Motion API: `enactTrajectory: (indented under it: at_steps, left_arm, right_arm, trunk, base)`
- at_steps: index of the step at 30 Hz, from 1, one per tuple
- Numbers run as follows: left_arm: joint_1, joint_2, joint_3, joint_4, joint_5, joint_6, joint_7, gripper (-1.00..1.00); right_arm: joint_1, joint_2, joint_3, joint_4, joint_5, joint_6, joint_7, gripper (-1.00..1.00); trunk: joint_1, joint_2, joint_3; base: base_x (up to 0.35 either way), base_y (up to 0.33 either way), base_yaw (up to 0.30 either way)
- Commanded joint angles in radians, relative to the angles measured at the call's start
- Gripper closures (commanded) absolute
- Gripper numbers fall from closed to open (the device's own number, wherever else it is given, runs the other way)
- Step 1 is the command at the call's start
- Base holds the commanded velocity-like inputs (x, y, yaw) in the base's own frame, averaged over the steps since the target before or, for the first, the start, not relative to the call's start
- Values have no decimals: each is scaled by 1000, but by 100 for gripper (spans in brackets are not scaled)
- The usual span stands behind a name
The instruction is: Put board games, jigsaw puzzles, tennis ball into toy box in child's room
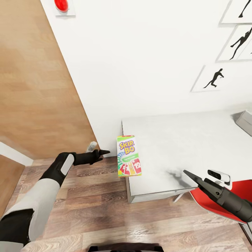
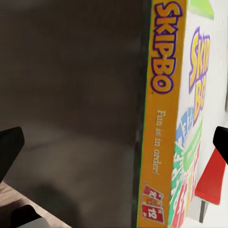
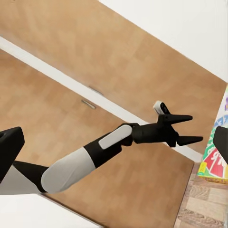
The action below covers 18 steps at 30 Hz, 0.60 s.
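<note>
left end effector (image 1: 101, 153) open, empty, just left of Skip-Bo box (image 1: 129, 155) | box overhangs table (image 1: 182, 140) near-left corner | right end effector (image 1: 189, 175) open, idle | risk: your nudge tips box onto floor (image 1: 105, 210); toy box (image 1: 245, 120) far right

Simulated domestic interior, consistent with a child's bedroom: white wall (image 1: 140, 63), wood-plank floor (image 1: 87, 196), wooden door panels (image 1: 31, 77). Wall carries black baseball-player silhouette prints (image 1: 214, 78) and a small red round button (image 1: 61, 5) on a white plate. Pale grey desk (image 1: 182, 147) stands against the wall, with a "Skip-Bo" game box (image 1: 128, 155) at its corner edge and a red-and-white chair (image 1: 241, 196) just beside it.
</note>
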Motion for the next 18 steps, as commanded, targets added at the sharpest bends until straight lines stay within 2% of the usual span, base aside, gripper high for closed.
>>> enactTrajectory:
  at_steps: [1, 5, 11, 18]
  left_arm:
    - [-3, -3, 1, 4, -2, 1, -1, -100]
    - [-5, -7, -2, 10, -2, -4, 0, -100]
    - [-5, -8, -13, 9, -2, -7, -33, -100]
    - [-5, -1, -69, 8, -2, -6, -83, -100]
  right_arm:
    - [0, 0, -6, 0, -4, 8, 0, -100]
    - [0, 0, -21, 0, -2, 8, 1, -100]
    - [0, 0, -27, 0, 0, 8, 1, -100]
    - [0, 0, -27, 1, 2, 8, 1, -100]
  trunk:
    - [1, -2, -1]
    - [1, -2, -2]
    - [1, -2, -3]
    - [1, -2, -3]
  base:
    - [0, 0, 0]
    - [0, 0, 0]
    - [0, 0, 0]
    - [0, 0, 0]
